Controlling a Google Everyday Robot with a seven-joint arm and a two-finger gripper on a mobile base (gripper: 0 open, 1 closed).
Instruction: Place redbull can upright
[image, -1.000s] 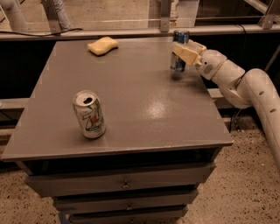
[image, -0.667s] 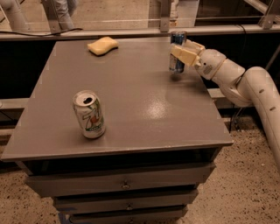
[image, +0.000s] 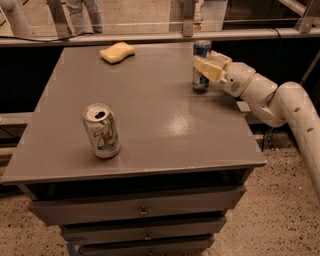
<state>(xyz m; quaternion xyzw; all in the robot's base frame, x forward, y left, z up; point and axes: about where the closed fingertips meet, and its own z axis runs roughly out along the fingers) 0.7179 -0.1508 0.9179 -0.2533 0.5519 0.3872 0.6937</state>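
Looking across your grey table (image: 150, 125), you see a flat, faintly glossy top over a stack of drawers with small knobs. Your arm (image: 280, 102) comes in low from the right, smooth white rounded segments bent at the wrist, reaching leftward over the table's far right edge. Front left, well apart from it, you have the 7UP can (image: 101, 131), wide, white and green, upright with an open silver top. Now the redbull can (image: 201, 50): slim, blue and silver, standing upright on the far right part of the table. Your gripper (image: 204, 66) is right on it, beige fingers (image: 207, 70) partly open around the can's middle, one crossing its front. Far left of that lies a soft yellow sponge (image: 117, 51), flat on the top.
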